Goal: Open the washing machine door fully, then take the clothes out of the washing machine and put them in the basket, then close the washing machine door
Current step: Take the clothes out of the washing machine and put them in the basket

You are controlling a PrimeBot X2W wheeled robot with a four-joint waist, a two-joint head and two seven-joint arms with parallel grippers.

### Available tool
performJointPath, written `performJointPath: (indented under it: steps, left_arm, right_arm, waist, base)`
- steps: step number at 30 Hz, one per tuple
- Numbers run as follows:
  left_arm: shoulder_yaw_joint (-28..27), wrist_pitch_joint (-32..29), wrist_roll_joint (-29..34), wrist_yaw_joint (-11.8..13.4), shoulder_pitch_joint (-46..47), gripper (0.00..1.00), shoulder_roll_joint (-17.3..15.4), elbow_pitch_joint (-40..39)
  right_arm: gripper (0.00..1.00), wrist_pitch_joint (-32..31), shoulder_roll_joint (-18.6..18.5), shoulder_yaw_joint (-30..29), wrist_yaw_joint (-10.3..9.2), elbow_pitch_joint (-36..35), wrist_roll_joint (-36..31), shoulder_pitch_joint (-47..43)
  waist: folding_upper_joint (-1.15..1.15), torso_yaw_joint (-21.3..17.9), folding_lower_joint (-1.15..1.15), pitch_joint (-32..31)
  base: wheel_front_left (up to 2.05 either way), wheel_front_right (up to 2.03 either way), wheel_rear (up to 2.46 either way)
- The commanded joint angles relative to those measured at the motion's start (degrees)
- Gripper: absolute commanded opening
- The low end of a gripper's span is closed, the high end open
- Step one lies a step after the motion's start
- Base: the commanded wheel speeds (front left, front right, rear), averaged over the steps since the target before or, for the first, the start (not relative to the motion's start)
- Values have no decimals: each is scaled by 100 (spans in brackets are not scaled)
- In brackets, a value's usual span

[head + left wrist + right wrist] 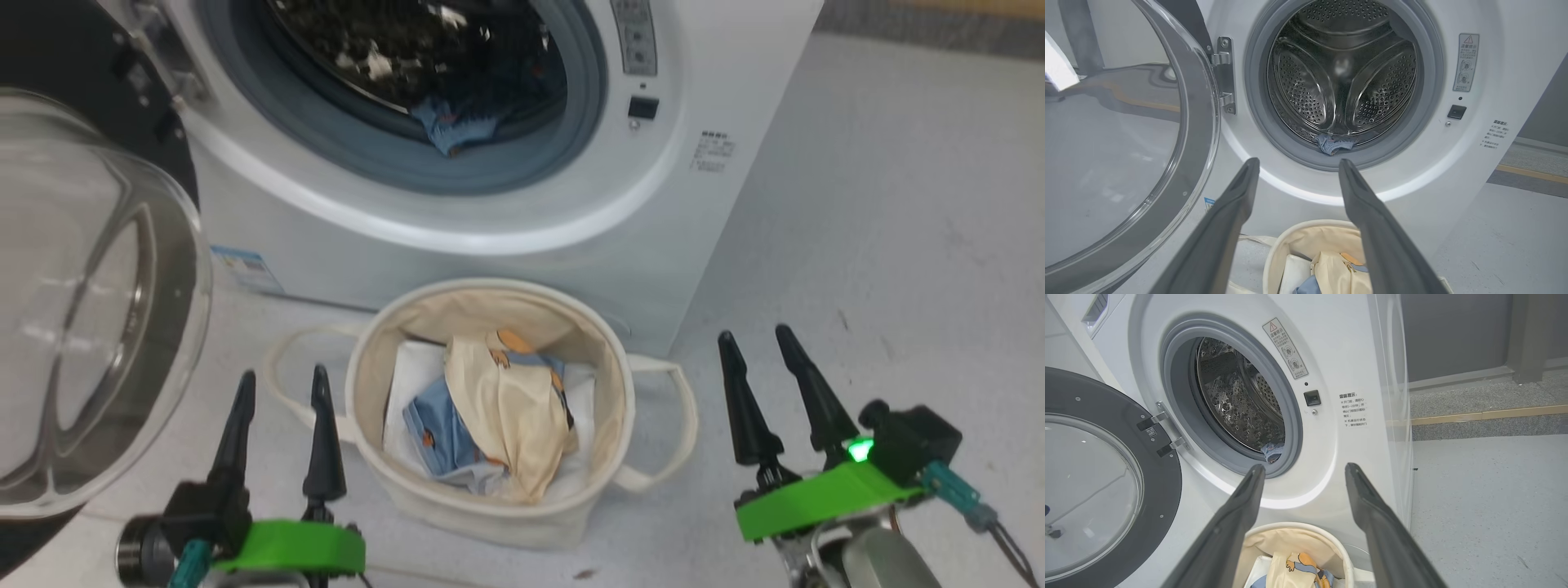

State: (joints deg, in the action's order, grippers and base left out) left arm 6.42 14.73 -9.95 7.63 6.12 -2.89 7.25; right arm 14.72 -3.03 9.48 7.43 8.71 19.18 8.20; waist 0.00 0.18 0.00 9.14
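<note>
In washing machine (718, 82): clothes (453, 131) mostly hidden | door (82, 327) cut off | left claw (283, 374), right claw (753, 332) apart, empty

The basket (490, 518) sits before the washing machine (727, 65), clothes (506, 400) in it, door (82, 327) at left.

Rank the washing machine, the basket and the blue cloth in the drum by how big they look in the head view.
1. washing machine, largest
2. basket
3. blue cloth, smallest, though it is partly hidden and farther from the camera
</note>
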Motion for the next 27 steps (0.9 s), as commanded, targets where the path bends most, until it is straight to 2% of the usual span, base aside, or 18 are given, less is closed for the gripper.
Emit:
performJointPath:
  steps: [1, 8, 13, 27]
  left_arm:
    - [-237, 27, -1, 41, 19, 100, 0, -229]
    - [-408, 27, -86, 133, -382, 100, 1, -201]
    - [-178, 27, -84, -66, -515, 100, 1, -37]
    - [-53, 27, -80, -67, -495, 100, 1, -5]
  right_arm:
    - [100, 28, 15, 97, 6, -180, 27, -56]
    - [100, 28, 15, 96, 6, -42, 84, -390]
    - [100, 28, 15, 128, 6, 25, 51, -433]
    - [100, 28, 15, 74, 6, 93, 71, -393]
  waist:
    - [0, 34, 0, -250]
    - [0, -71, 0, -571]
    - [0, -120, 0, -611]
    - [0, -186, 0, -654]
  base:
    - [0, 0, 0]
    - [0, 0, 0]
    - [0, 0, 0]
    - [0, 0, 0]
